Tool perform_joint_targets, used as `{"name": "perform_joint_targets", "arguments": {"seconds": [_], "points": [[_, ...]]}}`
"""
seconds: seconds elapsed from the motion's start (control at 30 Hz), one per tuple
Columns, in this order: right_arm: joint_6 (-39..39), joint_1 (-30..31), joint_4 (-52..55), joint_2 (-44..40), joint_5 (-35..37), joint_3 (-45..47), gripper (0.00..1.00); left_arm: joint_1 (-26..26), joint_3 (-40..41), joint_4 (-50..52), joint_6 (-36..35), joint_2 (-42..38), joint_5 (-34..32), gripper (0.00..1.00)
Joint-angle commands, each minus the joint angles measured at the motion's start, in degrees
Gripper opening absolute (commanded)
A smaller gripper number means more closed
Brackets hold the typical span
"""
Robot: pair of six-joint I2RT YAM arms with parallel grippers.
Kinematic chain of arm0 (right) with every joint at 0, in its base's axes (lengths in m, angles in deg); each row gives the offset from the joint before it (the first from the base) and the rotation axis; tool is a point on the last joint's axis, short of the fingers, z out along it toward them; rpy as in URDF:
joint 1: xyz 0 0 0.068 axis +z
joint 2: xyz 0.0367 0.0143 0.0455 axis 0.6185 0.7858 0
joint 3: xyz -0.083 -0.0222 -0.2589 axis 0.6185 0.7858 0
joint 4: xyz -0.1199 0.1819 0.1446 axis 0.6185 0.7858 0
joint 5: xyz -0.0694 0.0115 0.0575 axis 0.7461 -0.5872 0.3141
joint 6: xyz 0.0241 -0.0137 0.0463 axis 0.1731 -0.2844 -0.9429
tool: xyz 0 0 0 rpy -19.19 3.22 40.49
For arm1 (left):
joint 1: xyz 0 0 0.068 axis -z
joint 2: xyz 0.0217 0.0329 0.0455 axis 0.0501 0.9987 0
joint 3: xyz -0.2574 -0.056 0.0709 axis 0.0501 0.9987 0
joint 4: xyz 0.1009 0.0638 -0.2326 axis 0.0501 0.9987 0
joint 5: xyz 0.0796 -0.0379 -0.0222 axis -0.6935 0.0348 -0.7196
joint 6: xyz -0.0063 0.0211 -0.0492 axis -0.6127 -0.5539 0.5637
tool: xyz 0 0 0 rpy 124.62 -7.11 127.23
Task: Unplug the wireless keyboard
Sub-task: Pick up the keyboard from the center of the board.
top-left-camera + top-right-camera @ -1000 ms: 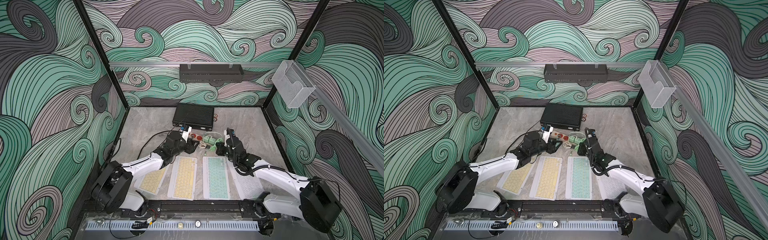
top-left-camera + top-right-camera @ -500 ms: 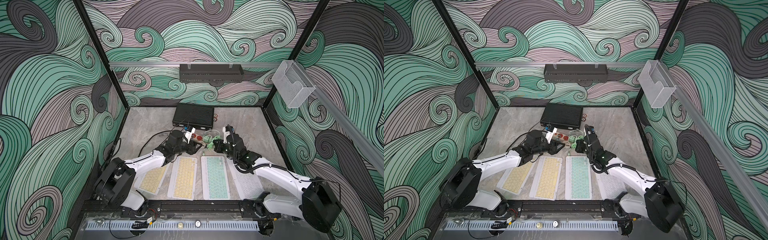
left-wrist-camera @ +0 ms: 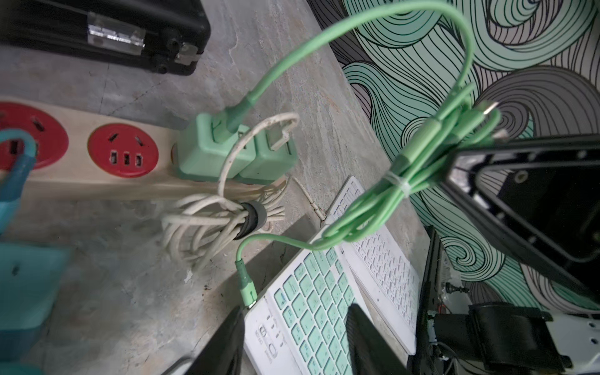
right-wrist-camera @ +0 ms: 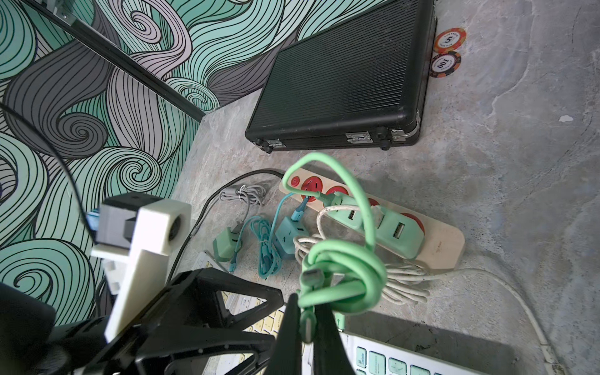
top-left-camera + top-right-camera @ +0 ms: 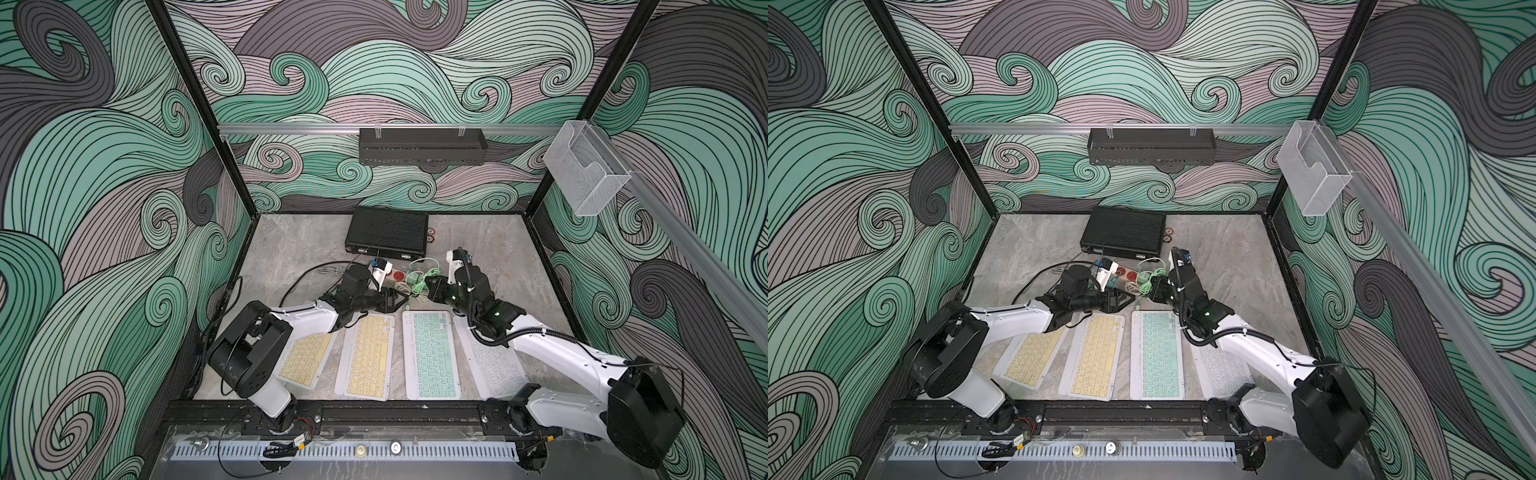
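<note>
The wireless keyboard (image 5: 432, 357) (image 5: 1156, 357) has mint-green keys and lies third from the left in the front row. A green plug (image 3: 247, 293) sits in the socket at its far left corner. Its green cable runs up to a tied bundle (image 4: 344, 279) (image 3: 406, 181) that my right gripper (image 4: 307, 308) (image 5: 432, 286) is shut on, held above the table. My left gripper (image 3: 292, 344) (image 5: 397, 299) is open and low, with that corner of the keyboard (image 3: 308, 311) still below its fingers. The cable's other end goes into a green charger (image 3: 211, 152).
A beige power strip (image 3: 97, 175) (image 4: 444, 240) with red sockets lies just behind the keyboards, with a white cable bundle (image 3: 207, 224) and a teal charger (image 4: 285, 237) beside it. Behind stands a black case (image 5: 388, 232). Two yellow keyboards (image 5: 368, 357) and a white one (image 5: 490, 361) flank the green one.
My left gripper has moved right, towards the green keyboard's far corner. My right gripper has lifted the green cable bundle a little higher.
</note>
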Motion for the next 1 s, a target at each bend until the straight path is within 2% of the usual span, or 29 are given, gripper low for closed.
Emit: {"name": "perform_joint_targets", "arguments": {"seconds": [0.0,0.13,0.23,0.67,0.97], "points": [[-1.84,0.28,-2.32,-0.53,-0.54,-1.58,0.00,0.48,3.00,-7.19,5.74,-0.05,-1.91,0.55],[-2.04,0.20,-2.13,0.16,-1.56,-2.42,0.00,0.68,1.25,-5.93,6.29,2.29,-1.24,0.57],[-2.21,0.19,-1.93,0.34,-1.64,-2.73,0.00,0.64,1.47,-10.67,8.66,4.53,0.50,0.57],[-3.52,0.26,-2.41,-0.07,-2.37,-2.13,0.00,0.75,1.25,-15.64,11.12,9.56,-0.64,0.56],[-4.33,0.26,-3.11,0.38,-2.93,-2.53,0.00,0.77,-0.43,-19.20,11.27,13.16,1.71,0.49]]}}
